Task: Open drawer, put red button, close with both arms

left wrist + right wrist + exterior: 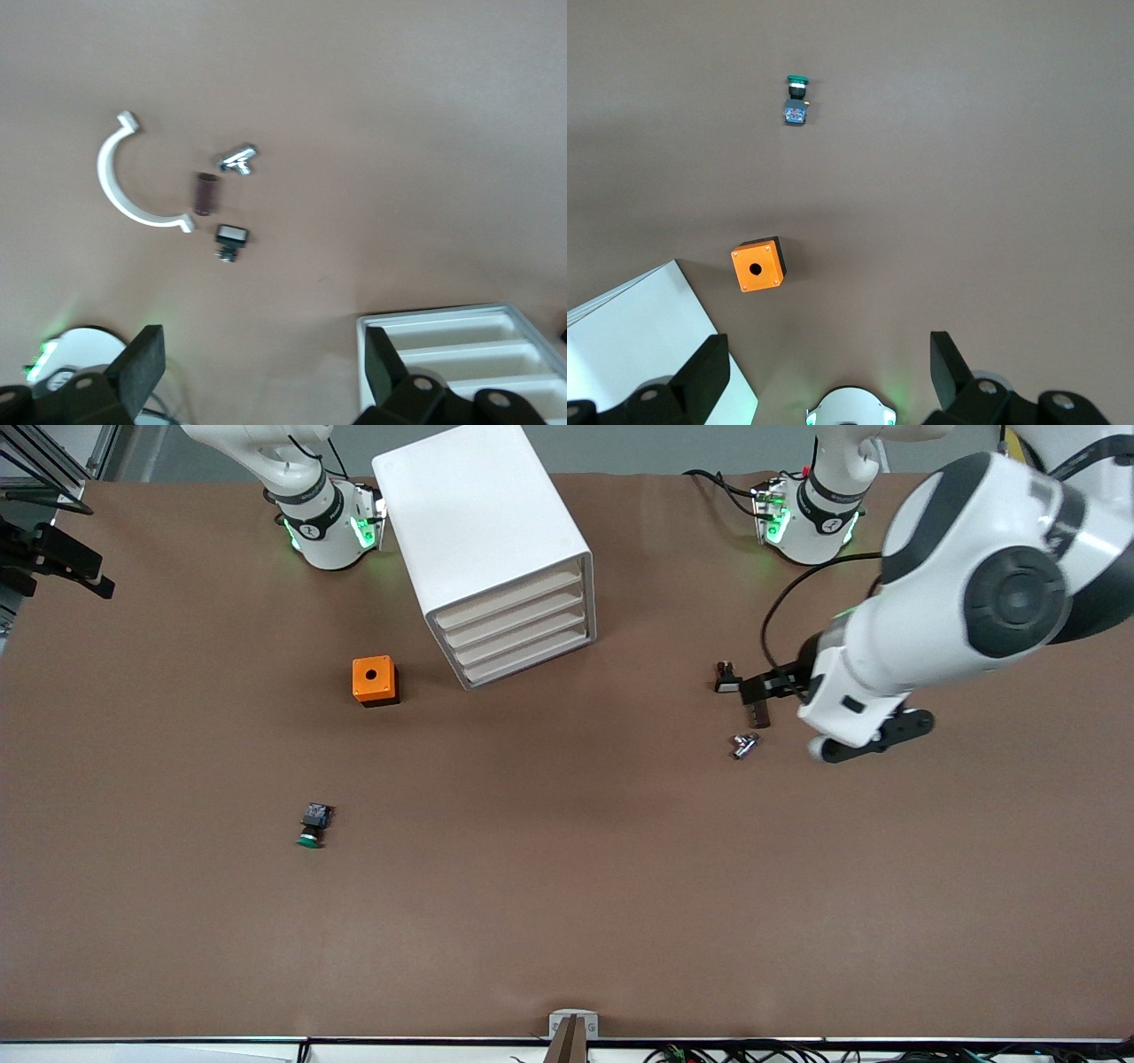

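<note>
Jaws, left gripper point(263, 332): spread wide, holding nothing, up over the tabletop point(567, 886) at the left arm's end, close to a cluster of small parts.
Jaws, right gripper point(827, 341): spread wide and empty, up over the tabletop near the right arm's base, with the orange box and a corner of the cabinet below.
Green-capped push button with a black-and-blue body point(312, 825): lying on its side, alone, nearest the front camera, toward the right arm's end.
Small shiny silver metal piece point(744, 745): on the tabletop, nearest of the cluster.
Short dark brown cylinder point(756, 714): lying flat just beside the silver piece, farther from the camera.
White C-shaped curved strip point(124, 190): flat on the tabletop, its open side facing the brown cylinder.
Small black piece with a white face point(726, 679): farthest of the cluster, apart from the cylinder.
Small orange box with a round hole on top point(374, 679): near the cabinet, toward the right arm's end.
Big white rounded-corner cabinet point(478, 514): standing between the two arm bases.
Four wide shallow drawers with cream-beige fronts point(518, 622): stacked in the cabinet, all pushed in.
</note>
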Tool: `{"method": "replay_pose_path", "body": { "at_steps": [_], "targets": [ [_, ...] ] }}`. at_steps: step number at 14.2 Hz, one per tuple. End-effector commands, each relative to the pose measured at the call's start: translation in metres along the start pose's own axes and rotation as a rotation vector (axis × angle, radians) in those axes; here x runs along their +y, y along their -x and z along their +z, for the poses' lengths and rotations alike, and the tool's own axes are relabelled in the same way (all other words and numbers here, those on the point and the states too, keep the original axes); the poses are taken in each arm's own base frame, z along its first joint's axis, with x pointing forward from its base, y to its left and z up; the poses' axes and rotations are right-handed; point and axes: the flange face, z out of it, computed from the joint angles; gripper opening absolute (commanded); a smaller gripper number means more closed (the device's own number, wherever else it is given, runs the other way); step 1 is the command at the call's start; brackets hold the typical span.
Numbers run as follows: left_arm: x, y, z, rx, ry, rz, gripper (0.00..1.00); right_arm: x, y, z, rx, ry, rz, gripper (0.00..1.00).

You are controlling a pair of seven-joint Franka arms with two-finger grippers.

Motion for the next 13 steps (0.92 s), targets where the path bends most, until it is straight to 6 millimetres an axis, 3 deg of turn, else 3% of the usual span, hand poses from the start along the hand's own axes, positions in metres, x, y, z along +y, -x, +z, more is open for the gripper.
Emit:
{"method": "replay_pose_path", "body": {
  "at_steps": [1,4,5,9,11,13],
  "targets": [
    [-0.049,-0.002,-0.018,-0.009,-0.003,0.053,0.99,-0.004,0.005,0.0,-0.002,0.013,-0.002,1.0],
    [-0.091,0.013,-0.025,-0.001,-0.024,0.139,0.99,-0.004,0.005,0.0,-0.002,0.009,-0.002,1.0],
    [-0.115,0.014,-0.025,-0.001,-0.029,0.15,0.99,-0.004,0.005,0.0,-0.002,0.008,-0.002,1.0],
    [-0.18,0.027,-0.009,0.038,-0.015,0.213,1.0,-0.004,0.005,0.001,-0.004,0.006,-0.001,1.0],
    [-0.193,0.04,0.009,0.127,0.003,0.203,1.0,-0.005,0.005,0.0,-0.001,0.005,-0.001,1.0],
    [-0.197,0.041,0.01,0.198,0.012,0.2,1.0,-0.005,0.005,0.0,-0.001,0.005,0.002,1.0]
  ]
}}
